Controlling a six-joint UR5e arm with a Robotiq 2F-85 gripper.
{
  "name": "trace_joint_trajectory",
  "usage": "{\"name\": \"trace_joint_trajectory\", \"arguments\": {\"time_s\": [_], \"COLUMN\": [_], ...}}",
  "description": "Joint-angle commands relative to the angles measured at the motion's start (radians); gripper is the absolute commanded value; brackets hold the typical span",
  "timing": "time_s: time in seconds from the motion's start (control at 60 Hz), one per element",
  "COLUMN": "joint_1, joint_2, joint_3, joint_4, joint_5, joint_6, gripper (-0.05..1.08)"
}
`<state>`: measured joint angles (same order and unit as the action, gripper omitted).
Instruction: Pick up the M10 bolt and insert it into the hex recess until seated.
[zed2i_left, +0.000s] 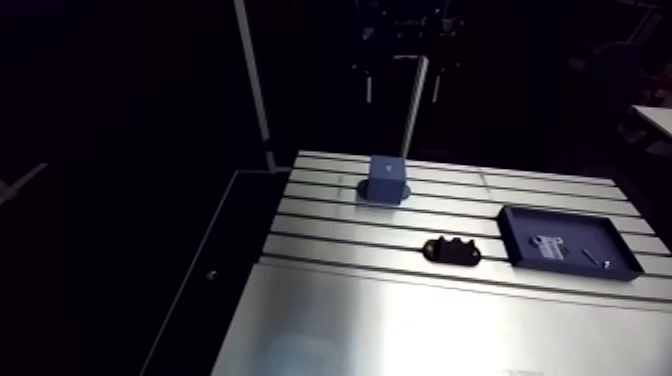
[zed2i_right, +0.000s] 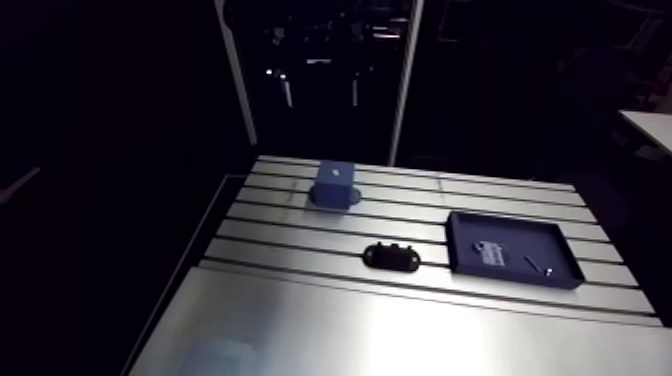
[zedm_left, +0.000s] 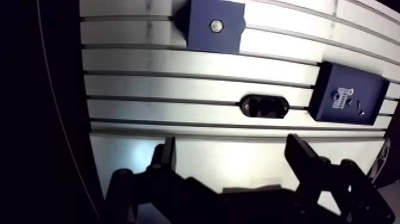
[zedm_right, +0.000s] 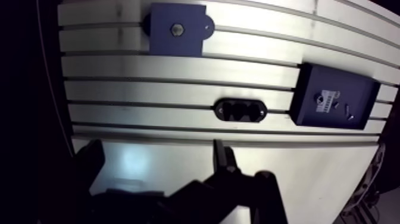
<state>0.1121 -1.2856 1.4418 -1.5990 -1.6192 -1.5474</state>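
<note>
A blue block stands on the slotted table, far ahead of the gripper. A small silvery hexagon shows on its top face; I cannot tell if it is a recess or a bolt head. Off to one side lies a shallow blue tray holding a small bolt and a pale patterned piece. My gripper hangs open above the table's plain near part, with nothing between its fingers.
A black oval fixture with raised knobs lies on the table between the gripper and the blue block. The table's left edge drops into darkness beside the gripper.
</note>
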Motion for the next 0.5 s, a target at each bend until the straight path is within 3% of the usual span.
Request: {"name": "trace_joint_trajectory", "arguments": {"time_s": [0.017, 0.3, 0.5], "joint_1": [-0.007, -0.07, -0.073], "joint_2": [-0.115, -0.15, -0.164], "joint_3": [0.032, 0.047, 0.033], "joint_4": [0.051, 0.055, 0.074], "joint_5": [0.002, 0.003, 0.005], "joint_6": [-0.05, -0.053, -0.053], "gripper": [0.01, 0.01, 0.01]}}
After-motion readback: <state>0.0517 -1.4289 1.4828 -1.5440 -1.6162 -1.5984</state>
